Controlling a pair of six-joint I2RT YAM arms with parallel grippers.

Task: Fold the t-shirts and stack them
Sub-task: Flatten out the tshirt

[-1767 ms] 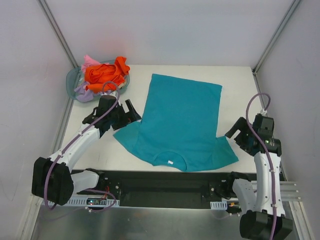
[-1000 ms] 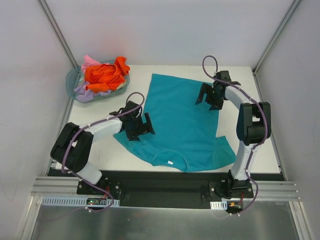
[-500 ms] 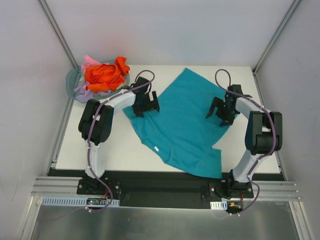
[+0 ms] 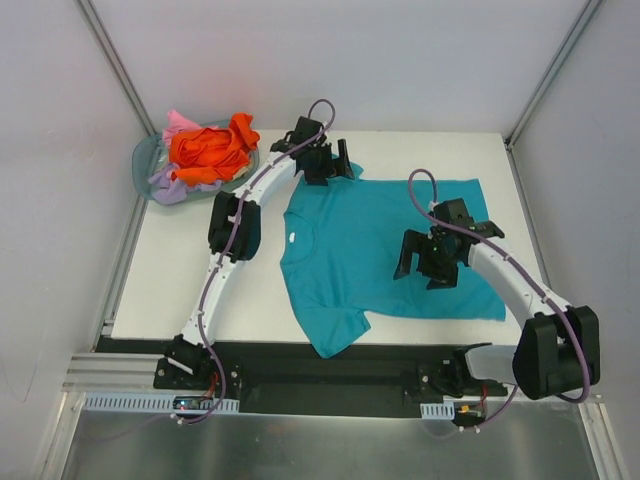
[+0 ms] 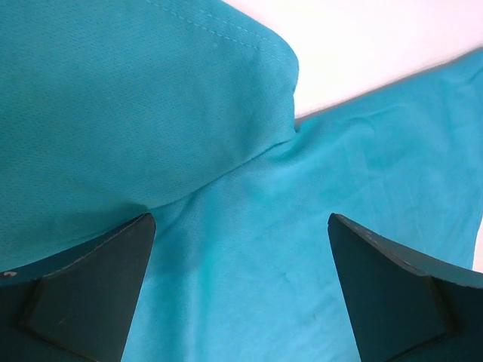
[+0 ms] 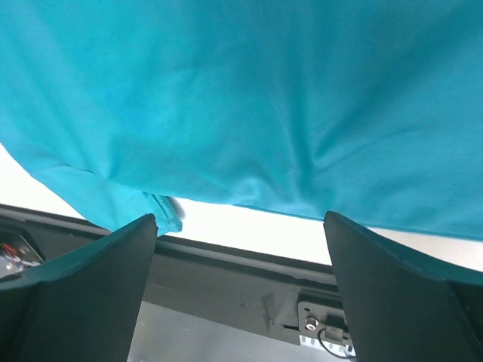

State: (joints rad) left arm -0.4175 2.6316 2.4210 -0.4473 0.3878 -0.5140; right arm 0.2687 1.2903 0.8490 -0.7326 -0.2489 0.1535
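The left pincer [image 4: 328,166] and right pincer [image 4: 425,262] both gape, released, above the white table [image 4: 180,290]. Beneath them the soft teal t-shirt [image 4: 350,255] lies flat. Left of the left pincer, the round translucent basket [image 4: 140,157] holds a crumpled orange t-shirt [image 4: 205,148]. Nothing looks folded or stacked yet.

Four t-shirts [image 4: 365,245] [image 4: 205,148] [image 4: 166,187] [image 4: 178,122], one basket [image 4: 140,158], two pincers [image 4: 335,168] [image 4: 425,268]

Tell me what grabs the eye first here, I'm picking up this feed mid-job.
A teal t-shirt lies spread across the middle of the table, with its collar toward the left. Both arms reach over it: the left gripper is open at its far edge, and the right gripper is open above its middle. In the far left corner, a basket is heaped with orange shirts.
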